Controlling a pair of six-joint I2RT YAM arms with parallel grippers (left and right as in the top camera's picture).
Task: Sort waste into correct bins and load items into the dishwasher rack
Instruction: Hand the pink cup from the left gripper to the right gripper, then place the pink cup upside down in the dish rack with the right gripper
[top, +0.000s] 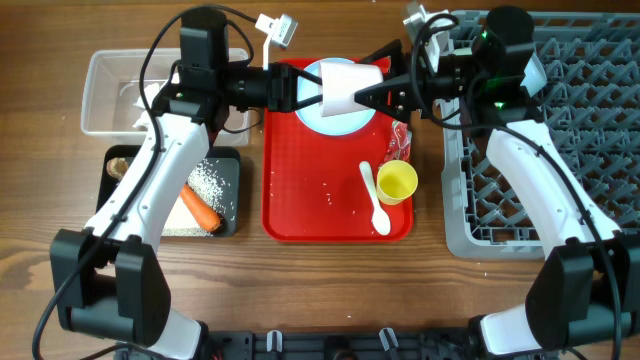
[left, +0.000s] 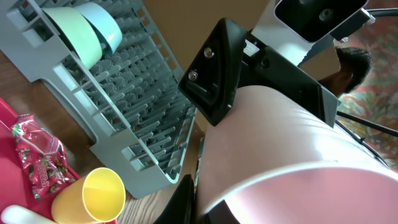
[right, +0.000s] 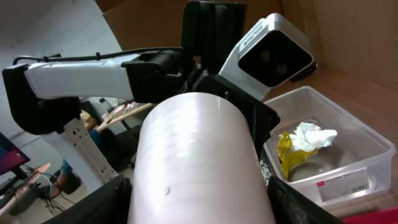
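Observation:
The pink cup (top: 350, 88) hangs on its side above the pale blue plate (top: 335, 120) on the red tray, held between both arms. My left gripper (top: 305, 90) is shut on the cup's rim, with one finger outside and one inside in the left wrist view (left: 199, 208). My right gripper (top: 375, 92) is shut on the cup's body (right: 199, 155), with a finger on each side (right: 196, 205). The yellow cup (top: 396, 182), white spoon (top: 372, 195) and a red wrapper (top: 400, 140) lie on the tray. Two blue-green bowls (left: 81, 34) stand in the grey rack (top: 560, 150).
The clear tub (top: 105, 95) at the back left holds tissue (right: 314, 135) and a yellow wrapper (right: 287, 155). The black tray (top: 228, 170) in front of it holds a carrot (top: 203, 207), rice (top: 212, 180) and a brown lump (top: 118, 165). The red tray (top: 300, 200) lies in the middle.

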